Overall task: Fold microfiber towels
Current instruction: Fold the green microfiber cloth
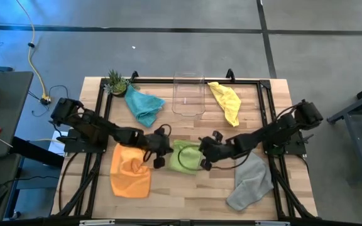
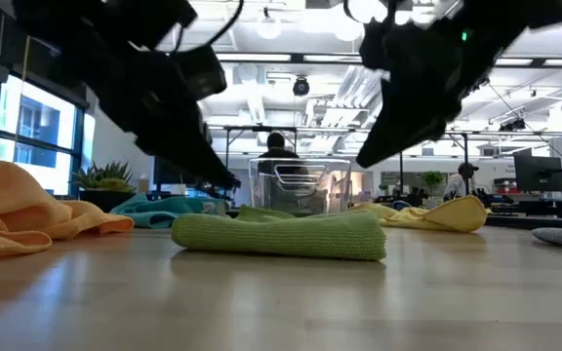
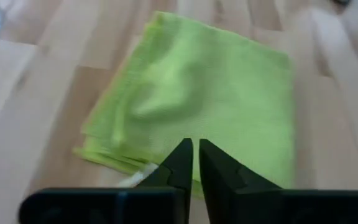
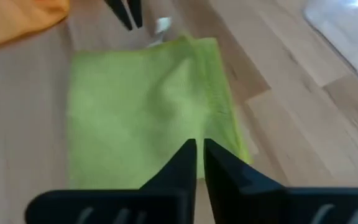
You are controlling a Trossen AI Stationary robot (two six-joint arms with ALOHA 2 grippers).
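A lime green towel (image 1: 185,157) lies folded flat at the middle of the table, also seen as a low pad (image 2: 281,234). My left gripper (image 3: 194,148) hovers shut over its left edge (image 1: 160,159). My right gripper (image 4: 196,147) hovers shut over its right edge (image 1: 205,162). In the low view both fingertips (image 2: 228,181) (image 2: 369,160) stand above the cloth with nothing between them. The orange towel (image 1: 131,171) lies crumpled at the near left, the grey towel (image 1: 250,182) at the near right, the teal towel (image 1: 144,105) and the yellow towel (image 1: 226,102) at the far side.
A clear plastic bin (image 1: 188,94) stands at the far middle between the teal and yellow towels. A small potted plant (image 1: 116,81) sits at the far left corner. Bare wood shows along the near edge (image 1: 187,194). A person (image 2: 279,146) sits in the room beyond the table.
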